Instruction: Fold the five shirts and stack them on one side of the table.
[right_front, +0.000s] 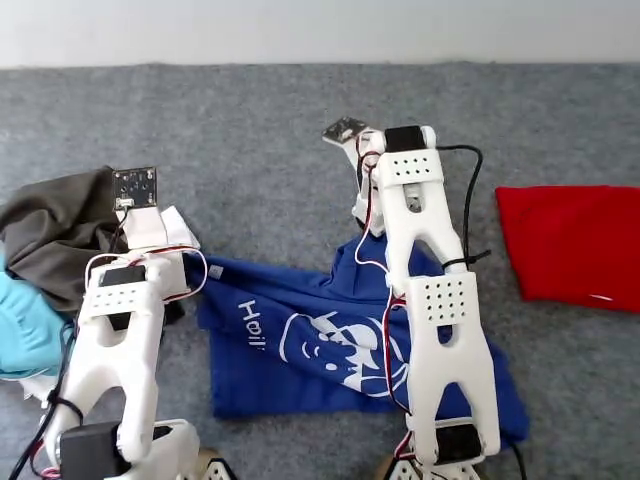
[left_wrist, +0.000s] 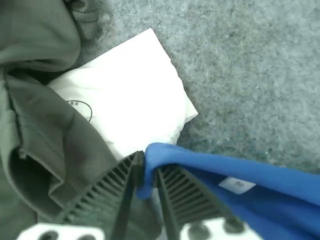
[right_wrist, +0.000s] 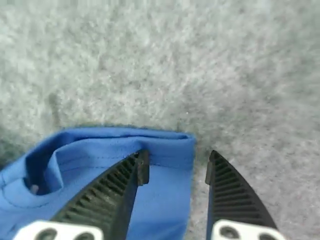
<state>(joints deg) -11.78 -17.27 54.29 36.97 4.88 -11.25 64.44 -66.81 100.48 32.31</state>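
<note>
My left gripper (left_wrist: 146, 167) pinches an edge of the blue shirt (left_wrist: 260, 200); my right gripper (right_wrist: 177, 162) hangs spread over its far corner.

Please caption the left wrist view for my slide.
Left gripper pinching the blue shirt at its edge, beside a white shirt and a grey shirt.

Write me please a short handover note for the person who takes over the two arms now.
Left pincer: shut on an edge of the blue shirt.
Right pincer: open, one finger over another edge of it, not gripping.
Red shirt lies flat at the table's right side, apparently folded.
Grey shirt, white shirt and teal shirt lie heaped at the left.
To do: fold blue, then those three, stack all.
</note>
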